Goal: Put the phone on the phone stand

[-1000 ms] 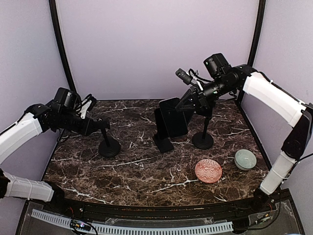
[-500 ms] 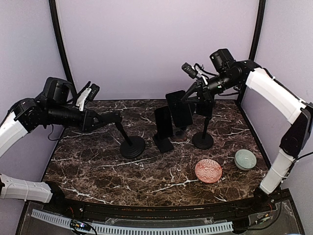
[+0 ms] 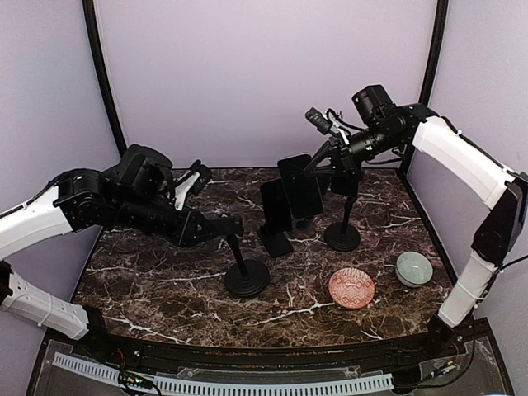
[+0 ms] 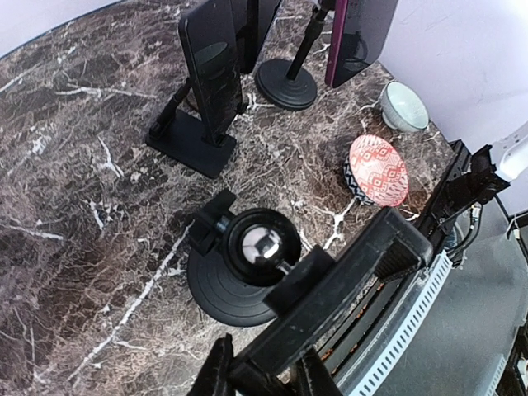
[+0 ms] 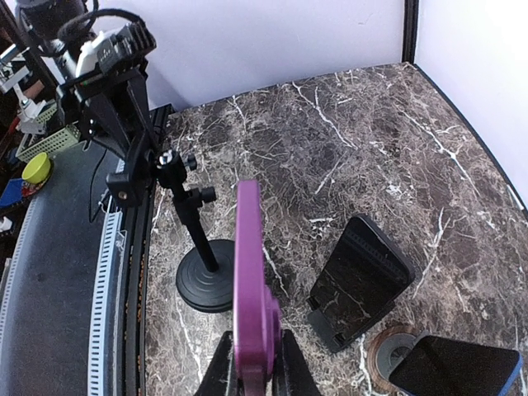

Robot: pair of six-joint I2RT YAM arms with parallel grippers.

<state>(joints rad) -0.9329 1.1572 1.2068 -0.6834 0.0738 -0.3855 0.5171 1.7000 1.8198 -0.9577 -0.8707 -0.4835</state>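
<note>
The phone (image 3: 301, 186), dark-screened in a purple case (image 5: 252, 280), hangs above the back middle of the table, with my right gripper (image 3: 323, 165) (image 5: 256, 371) shut on its upper end. The phone stand is black, with a round base (image 3: 247, 279) (image 4: 227, 289) (image 5: 210, 276), a thin pole, a ball joint (image 4: 260, 243) and a clamp bar (image 4: 346, 280). My left gripper (image 3: 216, 227) (image 4: 264, 379) is shut on that clamp bar and the pole leans. The base sits low at the front centre; I cannot tell whether it touches the marble.
A second black phone leans on a wedge stand (image 3: 276, 216) (image 4: 210, 74) (image 5: 363, 276) just behind the held stand. Another round-base stand (image 3: 341, 237) (image 4: 285, 82) is at back right. A pink patterned bowl (image 3: 351, 288) (image 4: 378, 169) and a pale green bowl (image 3: 413, 268) (image 4: 404, 106) lie front right.
My left arm has carried the phone stand from the left side rightward and forward to the front centre. My right arm lifted the phone slightly, then held nearly still.
</note>
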